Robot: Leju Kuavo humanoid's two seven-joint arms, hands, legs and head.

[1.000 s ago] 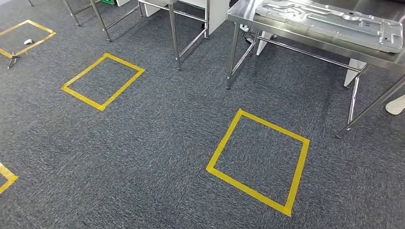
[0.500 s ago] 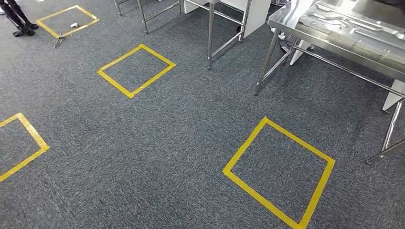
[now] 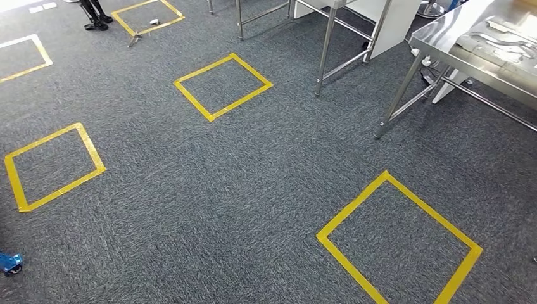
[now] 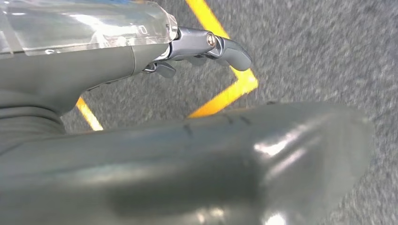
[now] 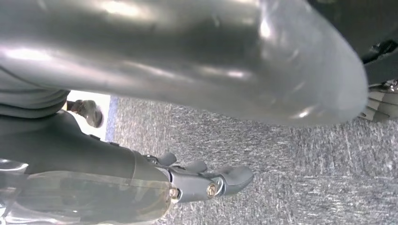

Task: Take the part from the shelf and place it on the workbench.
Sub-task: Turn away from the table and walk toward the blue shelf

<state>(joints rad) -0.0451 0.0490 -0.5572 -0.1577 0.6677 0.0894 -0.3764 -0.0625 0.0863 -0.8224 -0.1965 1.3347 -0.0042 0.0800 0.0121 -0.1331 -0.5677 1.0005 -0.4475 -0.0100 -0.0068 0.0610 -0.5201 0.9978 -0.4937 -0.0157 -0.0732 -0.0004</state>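
Part [image 3: 500, 35] on workbench [image 3: 443, 44] (far right); both hands empty.

Rough grey carpet [image 3: 209, 190], glossy yellow tape squares [image 3: 223, 85], and a shiny steel workbench [image 3: 443, 44].

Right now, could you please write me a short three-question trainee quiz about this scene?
1. True or false: the left hand holds the part.
2. What colour is the tape of the floor squares?
A red
B yellow
C white
3. Fill in: the pressed metal part lies on a steel ____ at the head view's upper right.

Key
1. False: it hangs over the carpet holding nothing, and so does the right hand.
2. B
3. table
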